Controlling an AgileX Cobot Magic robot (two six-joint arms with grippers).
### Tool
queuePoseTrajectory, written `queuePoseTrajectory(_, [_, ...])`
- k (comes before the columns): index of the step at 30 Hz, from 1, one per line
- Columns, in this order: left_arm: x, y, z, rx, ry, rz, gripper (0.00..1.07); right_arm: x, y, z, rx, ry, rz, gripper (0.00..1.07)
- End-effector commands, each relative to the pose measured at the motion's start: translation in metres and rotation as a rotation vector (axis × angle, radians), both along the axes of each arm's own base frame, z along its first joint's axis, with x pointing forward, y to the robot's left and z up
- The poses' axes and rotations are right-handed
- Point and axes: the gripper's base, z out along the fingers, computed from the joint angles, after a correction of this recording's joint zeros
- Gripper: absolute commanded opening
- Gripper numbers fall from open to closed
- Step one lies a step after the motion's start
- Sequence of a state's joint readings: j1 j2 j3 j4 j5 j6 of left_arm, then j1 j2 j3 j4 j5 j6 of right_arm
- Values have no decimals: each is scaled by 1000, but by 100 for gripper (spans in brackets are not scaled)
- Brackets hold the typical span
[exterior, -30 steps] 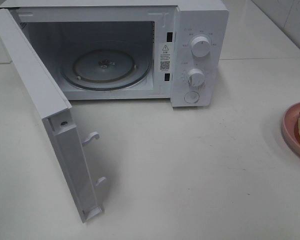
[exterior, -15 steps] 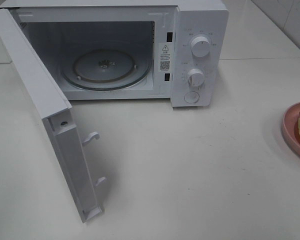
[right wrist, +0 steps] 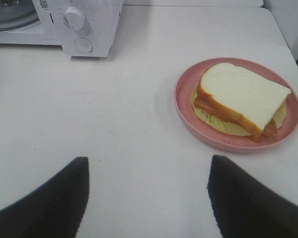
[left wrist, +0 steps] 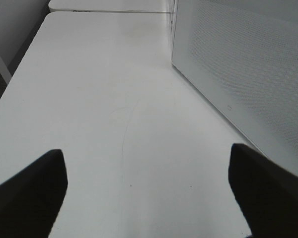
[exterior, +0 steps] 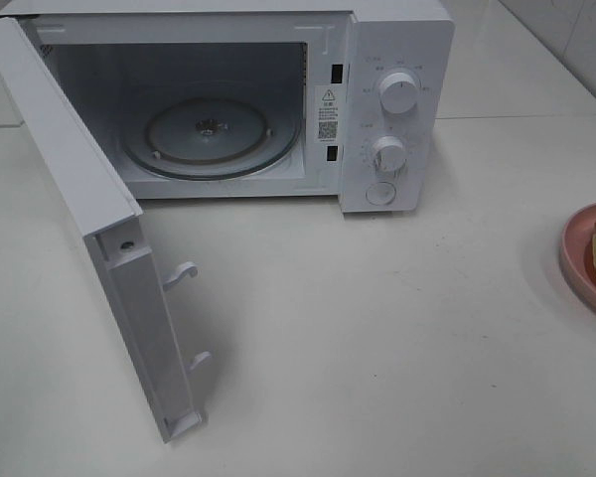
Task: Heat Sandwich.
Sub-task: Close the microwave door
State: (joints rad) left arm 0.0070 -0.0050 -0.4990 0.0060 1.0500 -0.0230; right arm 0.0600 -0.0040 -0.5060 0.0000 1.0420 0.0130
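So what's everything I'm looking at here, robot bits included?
microwave: one, white, back of the table, two knobs and a round button on its panel
microwave door: one, white, swung wide open on the left
glass turntable: one, clear, inside the microwave, nothing on it
table: one, white
plate: one, pink, at the table's right edge
sandwich: one, white bread with orange filling, on the plate
left gripper: black, open, beside the door, holding nothing
right gripper: black, open, short of the plate, holding nothing

The left gripper (left wrist: pixel 148 191) and right gripper (right wrist: pixel 148 196) both hang with jaws spread wide, holding nothing.
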Motion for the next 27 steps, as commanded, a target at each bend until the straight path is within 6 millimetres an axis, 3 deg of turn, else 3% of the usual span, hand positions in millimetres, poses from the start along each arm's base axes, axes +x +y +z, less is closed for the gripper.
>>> queuePoseTrajectory(1, [-1,0,0,2,-26,2,82,-3,-1,-1,8,-28,-12,68])
queuePoseTrajectory(27, [-1,0,0,2,-26,2,82,-3,-1,-1,9,-28,-12,68])
